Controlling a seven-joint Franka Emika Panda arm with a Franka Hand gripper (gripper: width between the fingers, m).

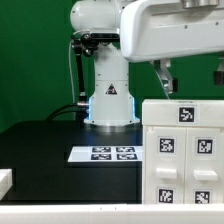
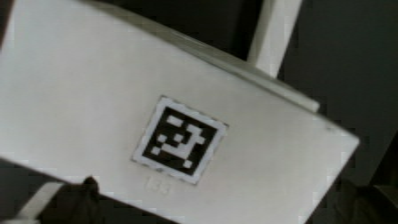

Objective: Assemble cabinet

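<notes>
On the desk: a black desk (image 1: pixel 40 150) fills the scene, with a green backdrop behind it.
Cabinet place: the cabinet (image 1: pixel 185 150), a large white box, stands at the exterior view's right, near the camera, and runs past the right and bottom edges of the picture.
Cabinet face: the side toward the camera shows square panels, each with a black-and-white tag; one more tag sits on the top band.
Claw place: the claw (image 1: pixel 165 83) hangs from the white arm just above the cabinet's far top edge, toward the picture's right edge.
Claw state: the fingers are apart; in the exterior view they show as two dark shapes, and contact with the cabinet cannot be judged.
Wrist view: a white tagged surface of the cabinet (image 2: pixel 160 110) fills most of the picture, tilted, very near the camera; dark finger tips (image 2: pixel 63 205) show at the picture's edge, blurred.
Marker board: the marker board (image 1: pixel 105 154) lies flat on the desk, left of the cabinet and in front of the robot base (image 1: pixel 108 100).
White part: a small white piece (image 1: pixel 5 183) lies at the near left edge, well apart from the cabinet.
</notes>
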